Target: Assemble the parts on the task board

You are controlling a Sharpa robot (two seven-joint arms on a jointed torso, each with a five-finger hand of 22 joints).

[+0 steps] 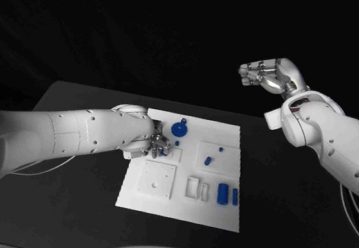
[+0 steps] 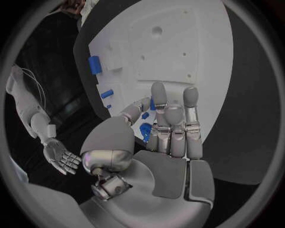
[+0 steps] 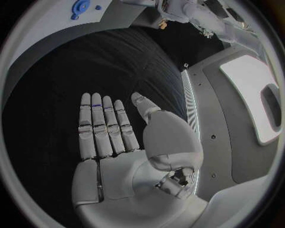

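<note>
Blue, small and hard-looking, the plastic part [image 2: 145, 130] lies on the flat white task board [image 1: 216, 215] just at the left hand's [image 1: 156, 145] fingertips [image 2: 158, 93]; whether those fingers touch it I cannot tell. It probably weighs little, stays stiff and may skid on the smooth plate, so a pinch across its short sides seems best. Other blue pieces [image 1: 224, 194] sit nearer the board's right side. Raised well clear beyond the black table [image 1: 79, 106], the right hand [image 1: 265, 73] is only partly open, holding nothing.
</note>
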